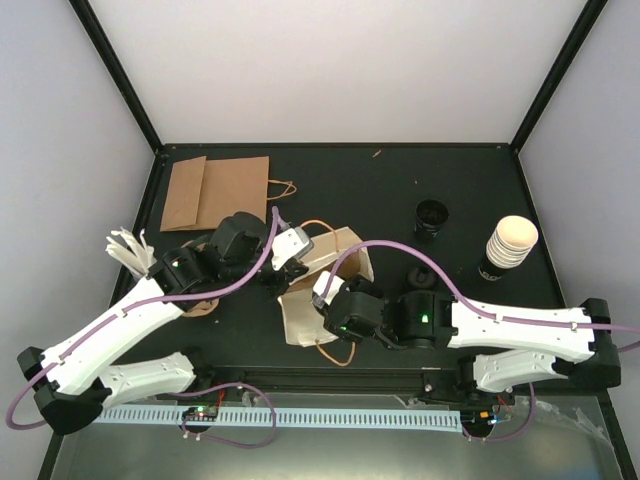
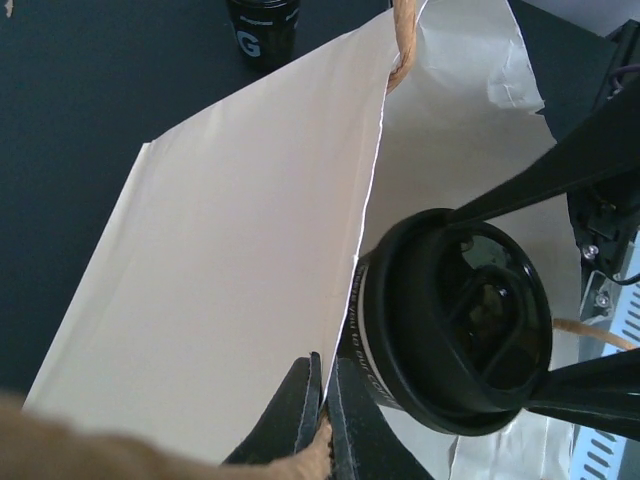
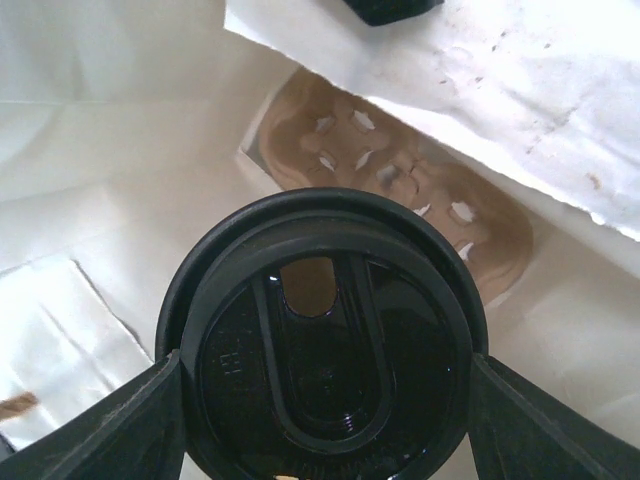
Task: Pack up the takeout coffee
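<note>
At the bag, right tool grips coffee (lidded).

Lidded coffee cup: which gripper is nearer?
Right. The right gripper grips the lidded coffee cup by its sides; the left gripper is pinched shut on the edge of the paper bag, just beside the cup.

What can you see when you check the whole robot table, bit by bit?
surface: black table.
job's things: cup, lid on, at the mouth of the open cream bag.
clutter: flat brown bag, cup stack, loose lid.
grippers: left gripper, jaws pinching the cream bag's edge; right gripper, jaws holding the cup.
cables: purple cables, one along each arm.
surroundings: white walls, black frame.
</note>
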Motion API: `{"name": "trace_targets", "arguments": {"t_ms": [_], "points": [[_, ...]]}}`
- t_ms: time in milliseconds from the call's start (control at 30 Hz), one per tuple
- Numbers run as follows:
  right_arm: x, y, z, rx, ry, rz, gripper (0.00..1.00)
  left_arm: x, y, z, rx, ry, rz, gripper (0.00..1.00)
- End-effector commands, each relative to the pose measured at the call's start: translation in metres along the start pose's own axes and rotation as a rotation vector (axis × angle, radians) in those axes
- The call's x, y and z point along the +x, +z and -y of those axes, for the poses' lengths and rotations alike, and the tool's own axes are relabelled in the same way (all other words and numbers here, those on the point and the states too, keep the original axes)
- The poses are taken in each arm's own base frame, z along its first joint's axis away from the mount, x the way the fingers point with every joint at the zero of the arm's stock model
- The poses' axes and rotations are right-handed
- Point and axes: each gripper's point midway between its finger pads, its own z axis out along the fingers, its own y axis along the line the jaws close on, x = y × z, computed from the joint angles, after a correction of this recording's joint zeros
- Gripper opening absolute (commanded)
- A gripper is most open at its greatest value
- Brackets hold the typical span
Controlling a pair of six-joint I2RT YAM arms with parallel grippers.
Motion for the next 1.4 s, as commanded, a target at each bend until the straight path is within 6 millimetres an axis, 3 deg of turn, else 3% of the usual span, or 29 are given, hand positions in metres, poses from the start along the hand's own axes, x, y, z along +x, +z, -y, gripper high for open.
{"name": "trace_targets", "arguments": {"t_ms": [0,367,867,1367], "points": [[-0.017,-0.011,0.013,0.054,0.008,0.061,0.54,-0.014,-0.009,0.013,0.044,-0.003,0.044,0.02],[-0.019,0.002,0.005,0.056,-0.143,0.111,0.51,-0.013,-0.013,0.031,0.120,0.003,0.038,0.02],[0.009,0.020,-0.013,0.116,-0.371,0.051,0.57,-0.011,-0.023,0.032,0.103,0.012,0.046,0.02],[0.018,0.022,-0.026,0.080,-0.482,0.046,0.58,-0.006,-0.033,0.038,0.067,0.135,0.019,0.02]]}}
